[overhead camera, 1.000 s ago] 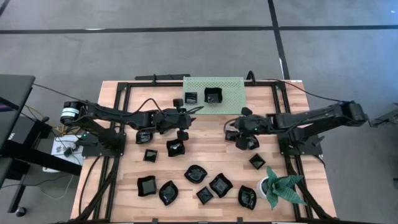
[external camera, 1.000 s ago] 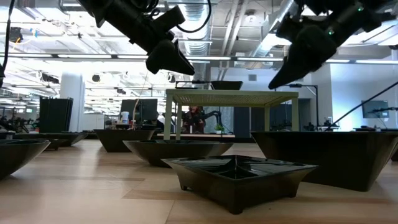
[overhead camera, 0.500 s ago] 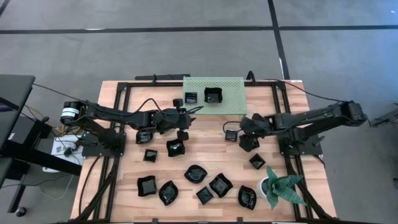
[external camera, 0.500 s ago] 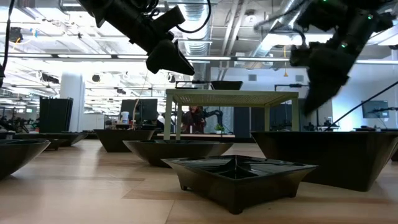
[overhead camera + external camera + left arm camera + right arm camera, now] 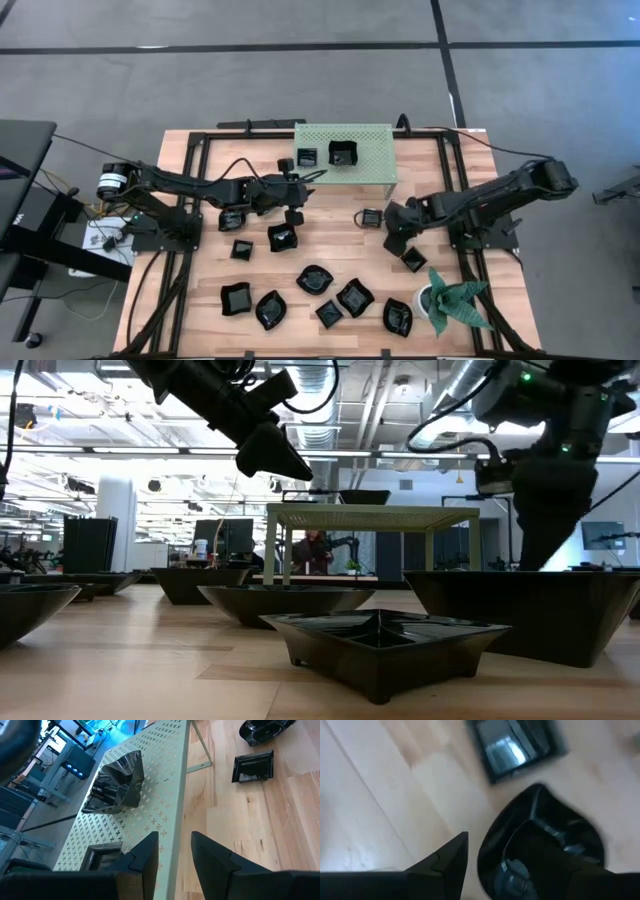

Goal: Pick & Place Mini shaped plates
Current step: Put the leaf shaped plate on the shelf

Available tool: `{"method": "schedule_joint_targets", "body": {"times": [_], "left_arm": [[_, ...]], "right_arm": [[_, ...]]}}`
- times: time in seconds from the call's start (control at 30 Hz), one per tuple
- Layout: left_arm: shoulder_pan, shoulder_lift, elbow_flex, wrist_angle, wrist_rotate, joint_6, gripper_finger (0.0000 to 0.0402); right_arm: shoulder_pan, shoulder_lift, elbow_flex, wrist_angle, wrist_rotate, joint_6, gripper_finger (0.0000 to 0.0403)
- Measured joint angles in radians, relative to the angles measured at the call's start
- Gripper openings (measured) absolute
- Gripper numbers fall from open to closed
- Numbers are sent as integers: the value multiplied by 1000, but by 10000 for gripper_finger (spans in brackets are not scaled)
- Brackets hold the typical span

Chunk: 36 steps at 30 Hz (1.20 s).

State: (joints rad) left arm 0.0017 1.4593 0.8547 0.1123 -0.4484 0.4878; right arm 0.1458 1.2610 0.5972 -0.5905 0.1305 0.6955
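Several glossy black mini plates (image 5: pixel 317 279) lie scattered on the wooden table. Two more sit on the green perforated stand (image 5: pixel 375 140): a square one (image 5: pixel 307 157) and a deeper one (image 5: pixel 343 153). My right gripper (image 5: pixel 396 238) points down, open, over a scalloped plate (image 5: pixel 540 840). A small square plate (image 5: pixel 372 217) lies beside that plate and another plate (image 5: pixel 413 260) lies nearer. My left gripper (image 5: pixel 293 207) hovers open by the stand's near edge, above the edge and bare wood; its fingers (image 5: pixel 145 855) hold nothing. My right gripper comes at the scalloped plate from above, pointing down. One finger (image 5: pixel 447 862) stands outside the plate's rim (image 5: pixel 487 855), and the other is lost in the dark of the plate. I cannot tell whether it touches the plate, which rests on the table.
A green spiky plant in a white pot (image 5: pixel 455 305) stands at the near right corner, close to my right arm. Black frame rails run along the table's sides. The stand (image 5: pixel 370 515) rises on legs at the far side. Bare wood lies between the two grippers.
My right gripper has moved toward the table's near edge and a little right. It has tipped from a slant to pointing straight down and has dropped over the scalloped plate. The small square plate now lies uncovered beside it.
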Motion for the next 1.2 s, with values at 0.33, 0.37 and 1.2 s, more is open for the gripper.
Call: {"method": "schedule_joint_targets", "body": {"times": [0.33,0.37,1.2], "left_arm": [[0,0,0,1,0,0,118],[0,0,0,1,0,0,118],[0,0,0,1,2,1,118]], "right_arm": [[85,146,4,23,10,13,180],[86,154,6,23,17,13,177],[139,-10,162,-38,-1,-59,3]]}}
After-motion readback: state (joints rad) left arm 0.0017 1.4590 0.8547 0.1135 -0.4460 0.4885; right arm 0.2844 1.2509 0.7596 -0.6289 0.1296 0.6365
